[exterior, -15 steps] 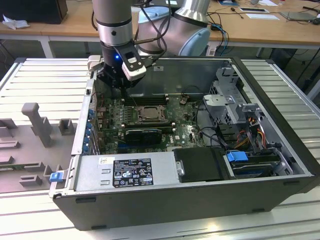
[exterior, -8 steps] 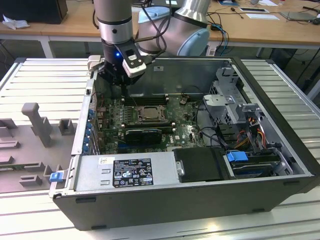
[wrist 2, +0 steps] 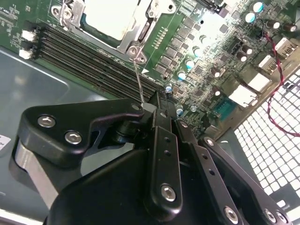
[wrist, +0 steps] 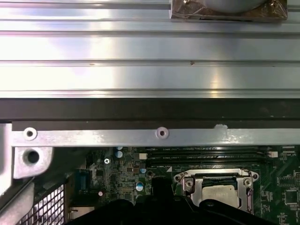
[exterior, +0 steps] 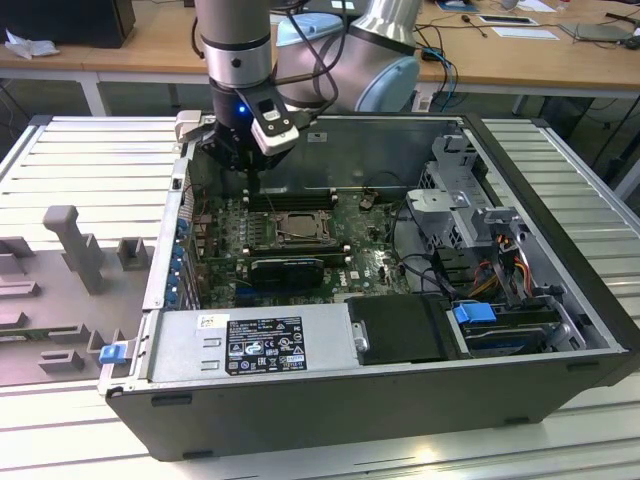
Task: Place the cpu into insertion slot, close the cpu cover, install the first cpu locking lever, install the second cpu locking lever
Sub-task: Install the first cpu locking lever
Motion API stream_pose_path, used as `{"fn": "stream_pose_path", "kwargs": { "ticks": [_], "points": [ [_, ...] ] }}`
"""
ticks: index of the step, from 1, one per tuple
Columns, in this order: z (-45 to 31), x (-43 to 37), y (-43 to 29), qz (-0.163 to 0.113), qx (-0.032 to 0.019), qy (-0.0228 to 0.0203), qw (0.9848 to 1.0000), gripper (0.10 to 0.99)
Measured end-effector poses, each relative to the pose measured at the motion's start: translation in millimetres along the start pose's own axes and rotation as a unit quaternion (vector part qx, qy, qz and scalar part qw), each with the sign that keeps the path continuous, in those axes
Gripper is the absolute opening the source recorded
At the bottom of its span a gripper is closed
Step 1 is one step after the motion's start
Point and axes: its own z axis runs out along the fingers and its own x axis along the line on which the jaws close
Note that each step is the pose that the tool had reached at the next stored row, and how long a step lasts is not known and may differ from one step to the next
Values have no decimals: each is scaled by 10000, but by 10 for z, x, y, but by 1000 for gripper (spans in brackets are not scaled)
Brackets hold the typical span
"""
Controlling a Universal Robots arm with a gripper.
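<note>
As the arm reaches down into the open computer case [exterior: 330,420], I log the gripper [exterior: 249,180] in the exterior view at roughly ten o'clock from the insertion slot [exterior: 298,228], close to the case's far wall. The cpu [wrist 2: 110,16] sits in the slot, and its pale metal top shows flat and square in both wrist views. The cpu cover [wrist 2: 142,33] lies down over it, with the shiny frame bordering the chip on every side I can see. In the second wrist view a thin locking lever [wrist 2: 138,77] runs from the cover's corner to the gripper's tips, passing over the long black memory slots [wrist 2: 89,56] on the green board [wrist 2: 197,61]. The gripper looks clenched on the lever's free end. I cannot tell which of the two levers this is. The case rests on a ribbed aluminium table [exterior: 80,150]. Grey fixture blocks [exterior: 70,245] stand at nine o'clock, apart from the case.
</note>
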Motion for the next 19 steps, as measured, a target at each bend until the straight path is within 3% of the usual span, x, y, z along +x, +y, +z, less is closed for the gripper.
{"fn": "stream_pose_path", "kwargs": {
  "ticks": [19],
  "points": [
    [51, -154, -1, 0, 0, 0, 10000, 106]
  ]
}}
